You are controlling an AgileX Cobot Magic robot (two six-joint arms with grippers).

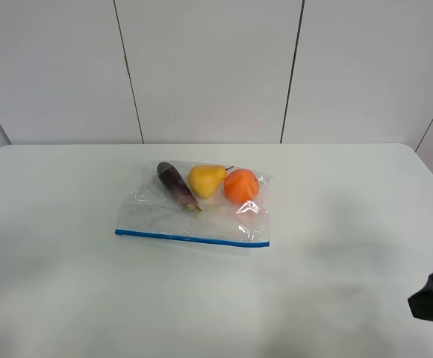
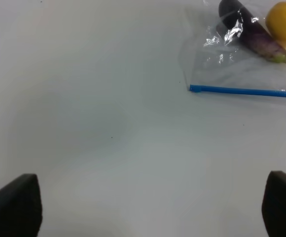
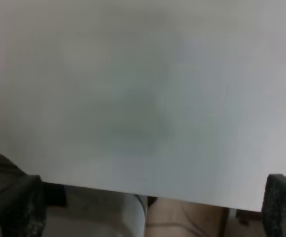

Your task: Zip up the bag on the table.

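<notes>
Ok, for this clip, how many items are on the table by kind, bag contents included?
Zip bag: 1
Eggplant: 1
Pear: 1
Orange: 1
Total: 4, the three pieces of produce all inside the bag on the table.

The surface (image 1: pixel 67 298) is bare on all sides of the bag (image 1: pixel 194 205), the only obstacle on it. The bag lies near the middle, with its blue zipper strip (image 1: pixel 192 239) along the near edge. An eggplant (image 1: pixel 176 185), a pear (image 1: pixel 205 180) and an orange (image 1: pixel 241 186) bulge up inside the far half. The zipper edge lies flat, with open surface in front of it. The left hand (image 2: pixel 148 207) has its fingers spread wide over bare surface, well short of the strip's end. The right hand (image 3: pixel 148 207) is spread wide at the near surface edge.
</notes>
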